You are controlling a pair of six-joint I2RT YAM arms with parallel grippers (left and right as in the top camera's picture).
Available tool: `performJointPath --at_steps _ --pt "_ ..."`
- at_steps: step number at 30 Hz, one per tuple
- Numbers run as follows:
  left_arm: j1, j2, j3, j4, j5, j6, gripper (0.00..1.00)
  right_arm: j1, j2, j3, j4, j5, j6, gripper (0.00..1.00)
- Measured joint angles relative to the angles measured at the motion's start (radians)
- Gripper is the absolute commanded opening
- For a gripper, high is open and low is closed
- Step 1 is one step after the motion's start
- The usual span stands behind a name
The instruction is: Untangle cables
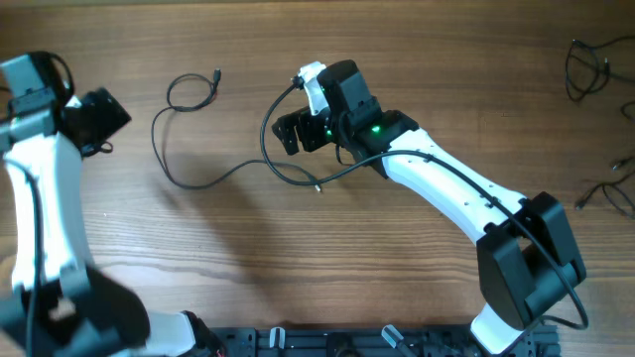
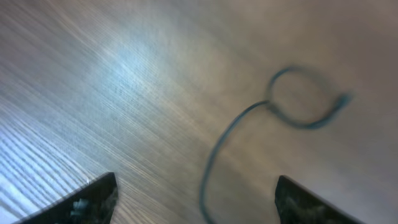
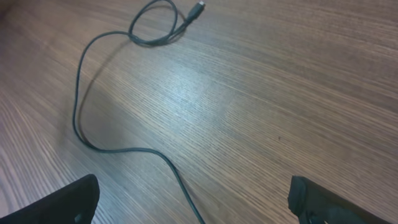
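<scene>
Wood-grain bench (image 1: 417, 59) fills the overhead view. Long cable (image 1: 157, 139) lies left of centre: small loop with a plug (image 1: 216, 74) at the top, then it sweeps down and right toward the right end effector (image 1: 286, 132). Right arm reaches in from the lower right, end effector over the bench centre. Left end effector (image 1: 99, 117) sits at the left edge, apart from the cable. A cable bunch (image 1: 585, 64) lies at the top right corner, and more loose strands (image 1: 610, 188) at the right edge.

Left wrist view is blurred. Left end effector (image 2: 196, 180) has its fingers (image 2: 93, 199) spread wide, the long cable on the bench between them. Long cable (image 2: 211, 160) curves up to its loop, ahead of the fingers.

Right wrist view: right end effector (image 3: 194, 183) also has its fingers (image 3: 329, 202) wide apart, gripping nothing. Long cable (image 3: 75, 112) runs from the looped plug (image 3: 199, 7) end at the top, bows left, then passes between the fingers at the bottom. Can't tell whether it touches either finger.
</scene>
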Motion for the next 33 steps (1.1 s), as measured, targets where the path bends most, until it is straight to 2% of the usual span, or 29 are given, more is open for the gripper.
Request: performJointPath --at_steps 3,6,7,9,10,11,13,16,18,20,23,25,29,33 --pt "-0.002 0.148 0.0 0.07 0.002 0.075 0.72 0.0 0.0 0.0 -0.018 0.01 0.0 1.0" --pt "-0.018 0.267 0.0 0.155 0.011 0.207 0.72 0.0 0.0 0.0 -0.02 0.014 0.0 1.0" --pt "-0.027 0.294 0.0 0.16 0.025 0.247 0.68 0.0 0.0 0.0 -0.02 0.014 0.0 1.0" --pt "-0.057 0.354 0.0 0.177 0.079 0.35 0.29 0.0 0.0 0.0 -0.005 0.015 0.02 1.0" --pt "-0.07 0.373 0.0 0.185 0.097 0.375 0.06 0.0 0.0 0.0 0.005 0.015 0.034 1.0" --pt "-0.082 0.391 0.0 0.198 0.111 0.397 0.04 0.0 0.0 0.0 0.015 0.015 0.058 1.0" --pt "-0.102 0.42 0.0 0.213 0.13 0.414 0.04 0.0 0.0 0.0 0.026 0.018 0.097 1.0" --pt "-0.111 0.427 0.0 0.208 0.238 0.31 0.04 0.0 0.0 0.0 0.026 0.021 0.118 1.0" --pt "-0.127 0.427 0.0 0.165 0.462 0.199 0.04 -0.003 0.0 0.0 0.049 0.032 0.185 1.0" --pt "-0.179 0.427 0.0 0.124 0.665 0.138 0.04 -0.027 0.0 0.0 0.053 0.034 0.241 1.0" --pt "-0.327 0.427 0.0 0.09 0.852 0.1 0.04 -0.117 -0.017 0.0 -0.026 0.042 0.285 1.0" --pt "-0.487 0.427 0.0 0.085 0.897 0.093 0.04 -0.199 -0.043 0.0 -0.104 0.047 0.333 1.0" --pt "-0.683 0.427 0.0 0.077 0.894 0.1 0.07 -0.341 -0.06 0.0 -0.254 0.05 0.411 1.0" --pt "-0.788 0.417 0.0 -0.019 1.009 0.294 0.08 -0.405 -0.06 0.0 -0.293 0.052 0.428 1.0"
